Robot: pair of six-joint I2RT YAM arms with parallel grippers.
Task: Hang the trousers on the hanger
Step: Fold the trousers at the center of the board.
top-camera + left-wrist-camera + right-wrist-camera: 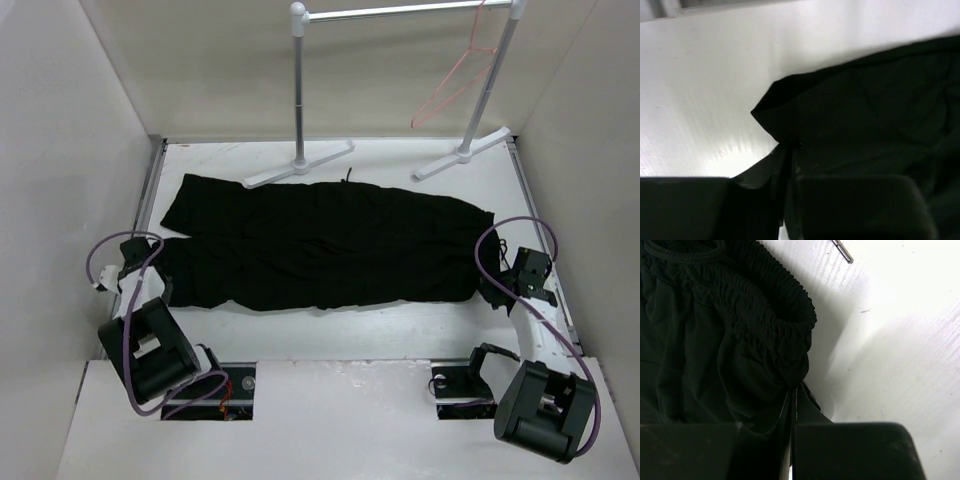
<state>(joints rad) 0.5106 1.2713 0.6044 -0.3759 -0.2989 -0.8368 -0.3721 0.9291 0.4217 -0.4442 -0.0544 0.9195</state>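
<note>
The black trousers [320, 245] lie flat across the table, legs to the left, elastic waistband to the right. My left gripper [160, 270] is shut on the hem of the near leg; the left wrist view shows its jaws [789, 152] pinching the cuff corner [790, 107]. My right gripper [490, 280] is shut on the near end of the waistband; the right wrist view shows its jaws [792, 392] closed on the gathered waistband [770, 330]. The pink-red wire hanger [455, 85] hangs from the rack's crossbar at the back right.
The rack [300, 85] stands at the back with two white posts and white feet [298, 163] just beyond the trousers. White walls enclose the table on three sides. Purple cables [115, 250] loop off both arms.
</note>
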